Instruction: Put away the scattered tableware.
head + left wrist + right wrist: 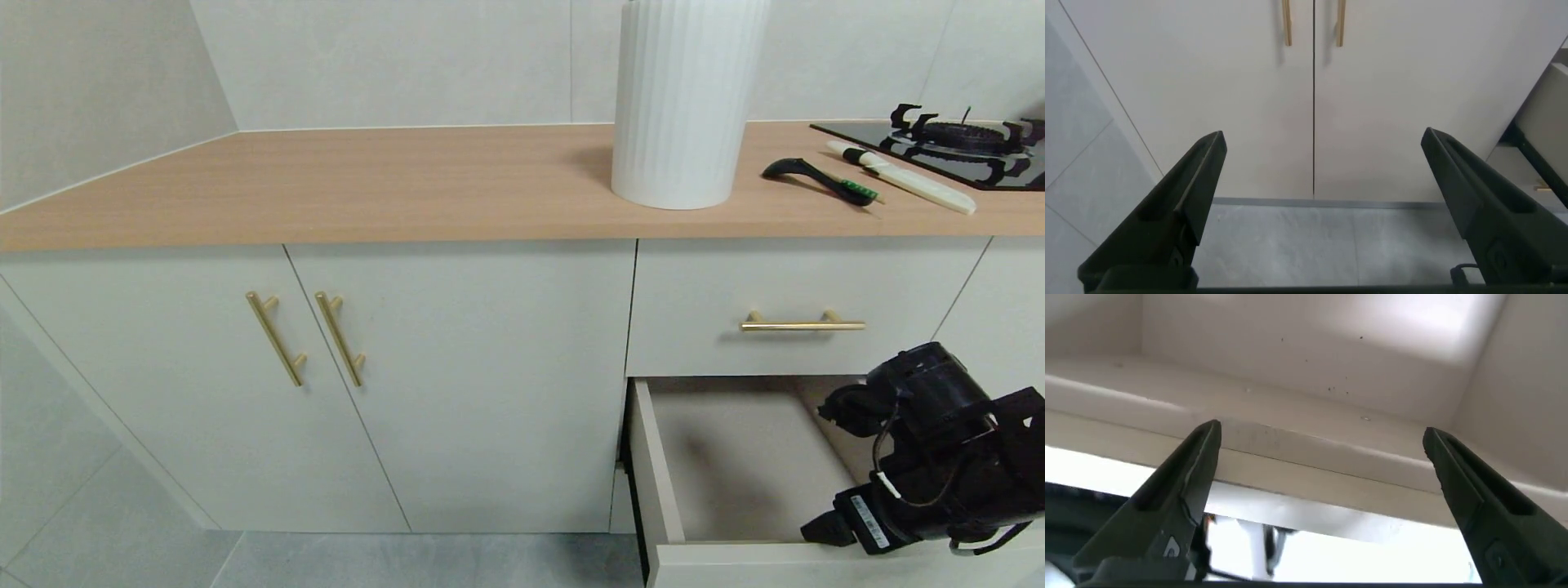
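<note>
Right gripper (1320, 431): jaws wide apart, nothing between them. It sits low at the open drawer (1315, 469), pointing at the drawer's pale rim and inner wall. In the head view the right arm (931, 457) hangs over the near right corner of that drawer (653, 465), whose visible floor is bare.

Left gripper (1323, 139): jaws also wide apart and empty. It faces the double cabinet doors (1315, 98), low down near the floor tiles.

Tableware: two pieces lie on the countertop (367, 180), well above the drawer. They sit between the white ribbed vase (682, 106) and the hob (963, 143). One is a black utensil with a green end (820, 180); just beside it is a long white utensil (906, 181). They lie close together, contact unclear.

Step, as judged: drawer partly open and still being pulled out, neither piece collected yet. The next move probably calls for the right arm to draw the drawer further out, staying low at its front. The jaws would later close across the black utensil's slim handle without nudging its white neighbour.
</note>
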Robot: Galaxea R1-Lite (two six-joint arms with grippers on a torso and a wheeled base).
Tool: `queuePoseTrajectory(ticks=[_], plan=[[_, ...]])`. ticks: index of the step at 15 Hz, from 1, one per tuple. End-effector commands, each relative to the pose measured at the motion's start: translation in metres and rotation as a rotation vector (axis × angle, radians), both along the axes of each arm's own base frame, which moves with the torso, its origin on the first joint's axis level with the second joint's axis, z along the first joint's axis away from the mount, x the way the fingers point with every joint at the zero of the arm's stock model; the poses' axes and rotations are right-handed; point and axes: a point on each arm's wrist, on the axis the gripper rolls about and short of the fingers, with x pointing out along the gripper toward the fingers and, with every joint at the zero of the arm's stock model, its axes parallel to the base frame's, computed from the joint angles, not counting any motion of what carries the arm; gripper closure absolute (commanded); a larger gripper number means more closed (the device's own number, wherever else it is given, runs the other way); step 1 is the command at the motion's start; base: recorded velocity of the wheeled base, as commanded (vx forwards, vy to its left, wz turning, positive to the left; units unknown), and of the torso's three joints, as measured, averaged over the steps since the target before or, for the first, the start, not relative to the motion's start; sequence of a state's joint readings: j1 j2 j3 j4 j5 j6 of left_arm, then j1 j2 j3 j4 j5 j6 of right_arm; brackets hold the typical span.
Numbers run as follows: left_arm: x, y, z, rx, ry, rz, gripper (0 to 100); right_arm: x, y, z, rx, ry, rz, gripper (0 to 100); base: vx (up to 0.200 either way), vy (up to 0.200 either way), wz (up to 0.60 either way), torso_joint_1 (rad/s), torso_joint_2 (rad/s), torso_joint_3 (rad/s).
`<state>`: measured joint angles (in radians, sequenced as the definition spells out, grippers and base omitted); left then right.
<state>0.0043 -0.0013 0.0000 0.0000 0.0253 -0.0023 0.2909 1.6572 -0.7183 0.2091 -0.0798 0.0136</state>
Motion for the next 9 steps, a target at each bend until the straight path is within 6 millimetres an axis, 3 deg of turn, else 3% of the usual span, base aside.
queuePoseTrajectory(ticks=[1,9], plan=[[0.000,0.000,0.000,-0.001,0.000,0.001,0,-0.003,0.001,-0.002,-0.020,0.032,0.031,0,0.000,0.000,0.00,0.000,0.00,0.000],[0.000,0.000,0.000,-0.001,0.001,0.001,0,-0.024,0.005,-0.007,-0.107,0.215,0.152,0,0.000,0.000,0.00,0.000,0.00,0.000]])
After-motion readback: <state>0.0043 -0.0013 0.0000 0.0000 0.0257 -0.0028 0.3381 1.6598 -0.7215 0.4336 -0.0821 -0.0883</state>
